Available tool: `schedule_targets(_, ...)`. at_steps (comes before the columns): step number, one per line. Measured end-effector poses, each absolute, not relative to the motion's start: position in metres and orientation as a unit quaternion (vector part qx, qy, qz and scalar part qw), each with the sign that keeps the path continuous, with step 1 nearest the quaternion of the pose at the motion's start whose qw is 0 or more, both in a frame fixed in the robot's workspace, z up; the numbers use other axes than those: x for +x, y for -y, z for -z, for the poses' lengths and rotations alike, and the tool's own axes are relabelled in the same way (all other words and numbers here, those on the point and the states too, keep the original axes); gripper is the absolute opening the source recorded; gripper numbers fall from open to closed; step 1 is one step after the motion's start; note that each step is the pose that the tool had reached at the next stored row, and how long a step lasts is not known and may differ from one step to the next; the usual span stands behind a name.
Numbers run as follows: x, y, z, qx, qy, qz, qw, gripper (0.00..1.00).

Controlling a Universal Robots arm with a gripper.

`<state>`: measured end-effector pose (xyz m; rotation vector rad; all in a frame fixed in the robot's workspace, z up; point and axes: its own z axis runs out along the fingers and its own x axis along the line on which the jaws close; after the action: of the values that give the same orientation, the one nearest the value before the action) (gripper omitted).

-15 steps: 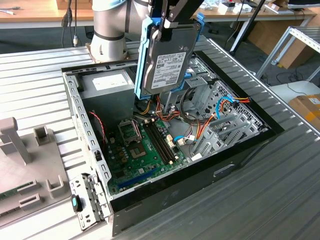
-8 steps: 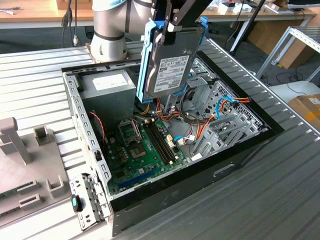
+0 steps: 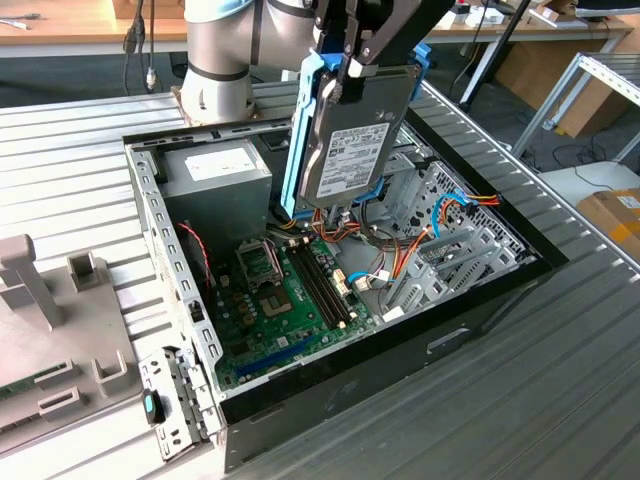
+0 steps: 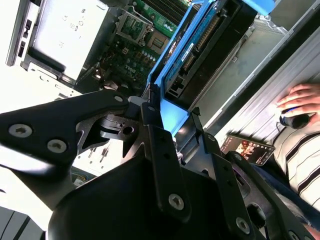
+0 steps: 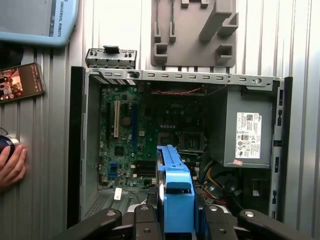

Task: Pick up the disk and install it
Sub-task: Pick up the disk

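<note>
Your claw is clamped on the upper end of the disk, so the whole drive hangs below the grip, tilted and in the air over the open computer case. That is the first risk: with the hold at one end only, the free end could swing or creep in the fingers, and a drop would likely land on the motherboard or the memory slots.

In the exterior view the lower edge of the disk sits just above the loose orange and red wires, at about five o'clock from it. If you take it down at this tilt, I'd expect a corner or a rail to hook them. The power supply stands close at about nine o'clock, and the metal drive cage at about four o'clock; a skewed approach could jam a rail on sheet metal.

A person's hand rests on the counter just beside the case, so watch any sideways sweep.

The disk itself is a flat rectangular drive in dark metal, with a white label facing the exterior camera and blue rails along its long edges. It looks rigid, with smooth faces that give little purchase.
</note>
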<state>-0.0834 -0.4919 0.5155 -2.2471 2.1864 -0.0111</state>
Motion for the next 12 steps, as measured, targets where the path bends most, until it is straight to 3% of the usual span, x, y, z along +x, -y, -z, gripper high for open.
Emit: schedule_targets(12, -0.0782, 0.4997, -0.5155, -0.717, -0.697, 0.004, 0.003, 0.36)
